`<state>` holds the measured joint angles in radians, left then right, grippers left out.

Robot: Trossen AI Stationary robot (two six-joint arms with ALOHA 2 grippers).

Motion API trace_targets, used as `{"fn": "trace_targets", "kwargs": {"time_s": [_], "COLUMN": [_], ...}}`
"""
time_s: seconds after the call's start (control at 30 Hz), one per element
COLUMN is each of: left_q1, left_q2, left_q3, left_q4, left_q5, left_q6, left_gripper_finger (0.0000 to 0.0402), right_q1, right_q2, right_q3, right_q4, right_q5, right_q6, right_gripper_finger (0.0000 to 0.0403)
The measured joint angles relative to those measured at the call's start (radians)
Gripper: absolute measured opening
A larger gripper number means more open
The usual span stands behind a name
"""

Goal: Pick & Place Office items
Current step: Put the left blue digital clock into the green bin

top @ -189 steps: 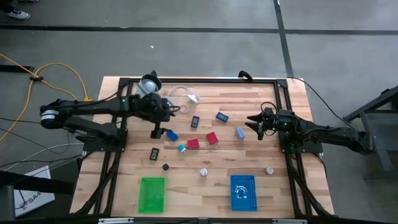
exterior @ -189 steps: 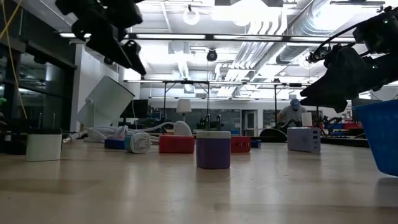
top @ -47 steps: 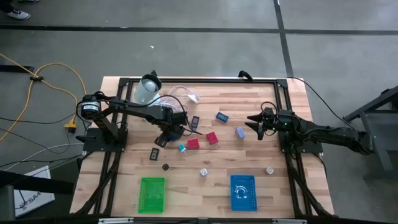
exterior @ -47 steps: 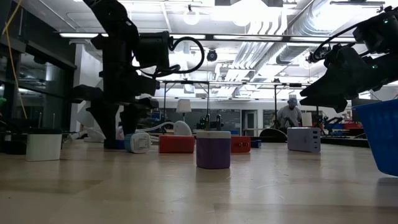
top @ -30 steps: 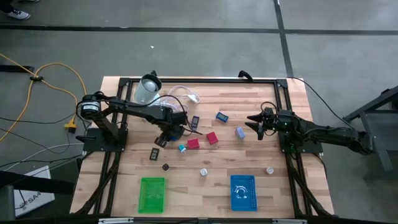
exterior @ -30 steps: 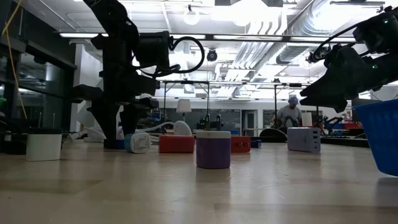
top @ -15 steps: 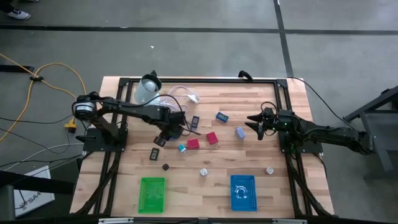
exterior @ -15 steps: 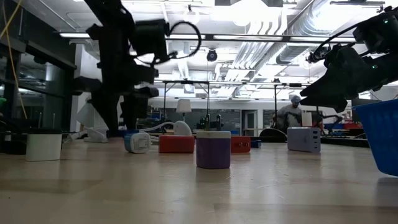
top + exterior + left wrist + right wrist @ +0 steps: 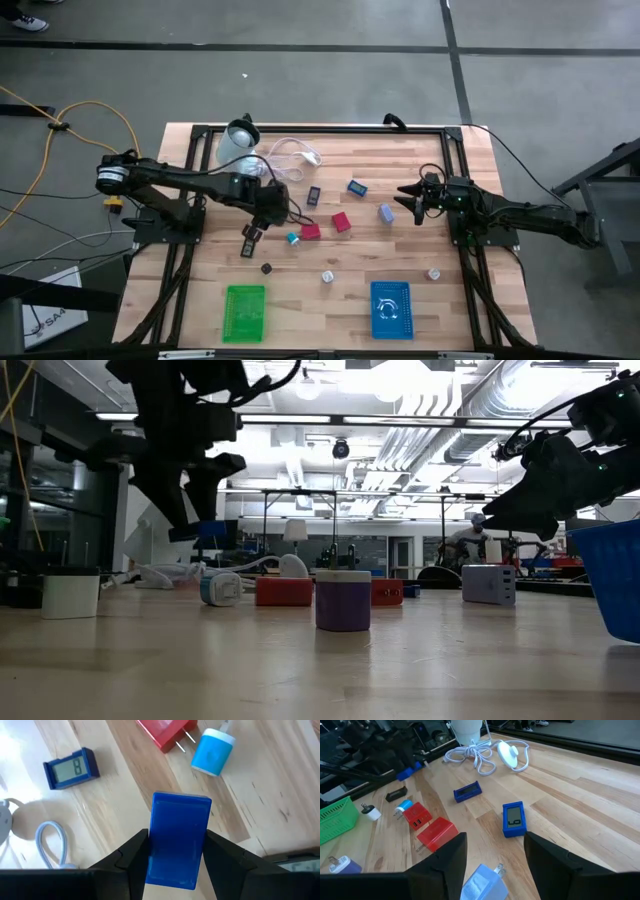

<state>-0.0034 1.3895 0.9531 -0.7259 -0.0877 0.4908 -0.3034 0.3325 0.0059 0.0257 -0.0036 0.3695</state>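
Looking down on the wooden table [image 9: 400, 150], not much of the job reads as done yet. The green basket [image 9: 245, 311] at lower left has nothing visible inside, and the blue basket [image 9: 390, 309] at lower centre-right shows only a pale shape that can't be made out. Most of the office items are loose in the middle of the frame.

The left gripper [image 9: 253, 233] sits left of centre, raised off the wood in the low view, fingers clamped on a blue block [image 9: 179, 839]. So that's one piece picked, none clearly placed. It looks like the carry to a basket is what's next.

The right gripper [image 9: 408, 203] hangs right of centre with its fingers apart and nothing between them, just above a pale blue plug [image 9: 484, 882].

Left on the table, bigger to smaller: two red chargers [image 9: 325, 226] at centre, a blue clock [image 9: 356, 187] above them, a dark blue flat clock [image 9: 313, 195] beside it, a light-blue plug [image 9: 293, 238], a lilac plug [image 9: 327, 276], a white plug [image 9: 434, 272] and a little black piece [image 9: 266, 268].

Room-wise, the strip between the pile and the baskets is mostly bare, so the path down-frame looks easy. The white cable [image 9: 290, 152] and the pale container [image 9: 238, 140] crowd the upper left, near the frame rail.
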Motion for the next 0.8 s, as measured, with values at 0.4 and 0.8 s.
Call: {"fn": "trace_targets", "kwargs": {"time_s": [0.4, 0.8], "left_q1": [-0.131, -0.348], "left_q2": [-0.028, -0.093], "left_q3": [0.001, 0.002], "left_q4": [-0.063, -0.135], "left_q5": [-0.011, -0.114], "left_q6": [-0.157, -0.405], "left_gripper_finger": [0.0159, 0.0159], "right_q1": [0.000, 0.000], "right_q2": [0.000, 0.000], "right_q3": [0.000, 0.000], "right_q4": [0.000, 0.000], "right_q5": [0.000, 0.000], "right_q6": [0.000, 0.000], "right_gripper_finger": [0.0184, 0.0184]}}
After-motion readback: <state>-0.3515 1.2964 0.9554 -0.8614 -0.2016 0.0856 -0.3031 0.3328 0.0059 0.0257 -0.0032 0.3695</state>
